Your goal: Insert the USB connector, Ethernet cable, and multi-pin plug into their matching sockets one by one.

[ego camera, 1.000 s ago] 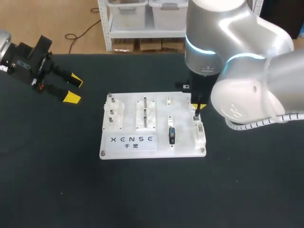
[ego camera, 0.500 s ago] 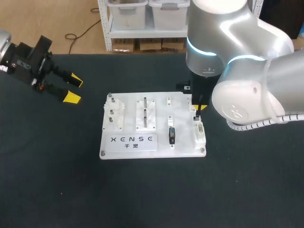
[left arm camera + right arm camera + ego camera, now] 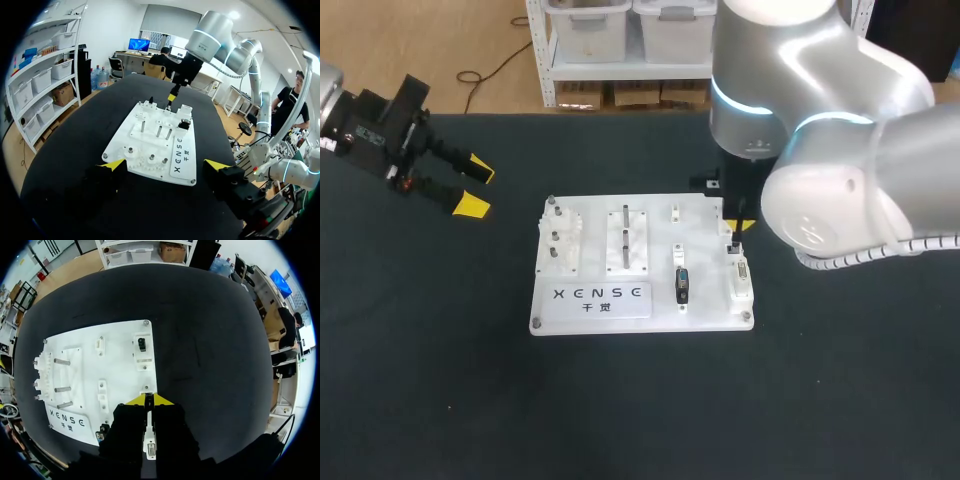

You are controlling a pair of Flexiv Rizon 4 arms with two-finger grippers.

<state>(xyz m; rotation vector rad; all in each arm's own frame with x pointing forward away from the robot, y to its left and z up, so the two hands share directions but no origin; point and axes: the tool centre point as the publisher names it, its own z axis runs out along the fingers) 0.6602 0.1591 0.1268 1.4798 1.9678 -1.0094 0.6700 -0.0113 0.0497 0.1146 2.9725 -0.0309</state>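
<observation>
Right gripper [image 3: 149,399] pinches the small dark USB connector [image 3: 732,243] between pressed-together yellow tips, upright at the flat white plastic socket board's [image 3: 660,232] right edge, which we judge lets it seat straight down.

- Bright, even light falls from overhead; the matte black tabletop [image 3: 420,400] stays dark and free of glare.
- Broad soft highlights lie on the glossy silver right arm [image 3: 840,110] at 1 o'clock.
- The white plastic socket board [image 3: 640,305] at centre shows bright, with barely a shadow around it.

Black table [image 3: 440,400], white socket board [image 3: 705,305] flat on it, seemingly near its middle
</observation>
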